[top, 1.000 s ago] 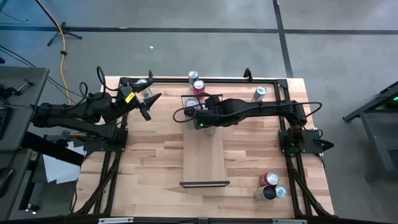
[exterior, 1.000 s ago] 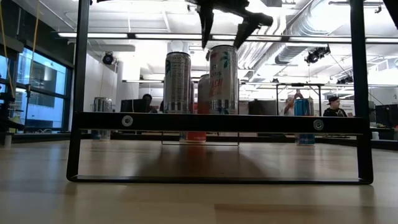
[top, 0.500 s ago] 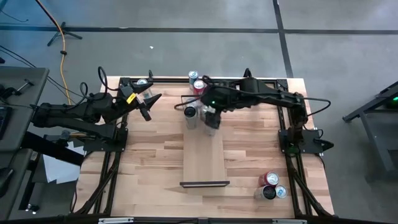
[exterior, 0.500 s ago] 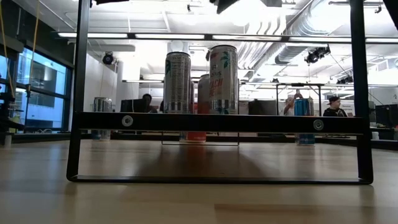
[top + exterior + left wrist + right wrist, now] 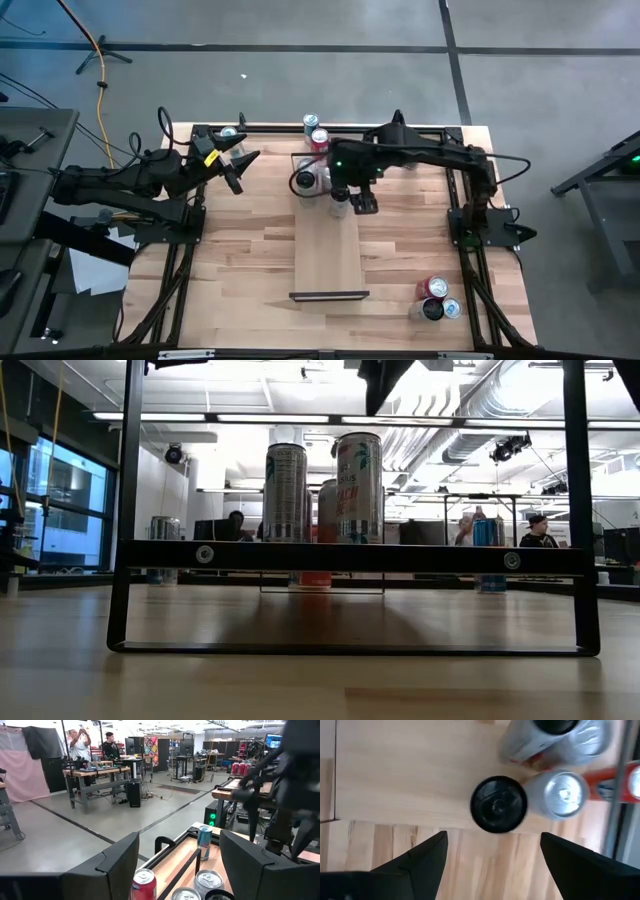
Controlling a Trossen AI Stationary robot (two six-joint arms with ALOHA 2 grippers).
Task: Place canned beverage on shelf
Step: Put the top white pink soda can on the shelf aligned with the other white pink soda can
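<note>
Four cans (image 5: 322,493) — one shelf (image 5: 328,245)

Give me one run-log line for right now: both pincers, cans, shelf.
right pincer: open, empty, above shelf far end | black-topped can: upright on shelf, released | left pincer: open, waiting at table's left edge

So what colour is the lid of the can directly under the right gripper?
Black lid, clearest in the right wrist view.
</note>
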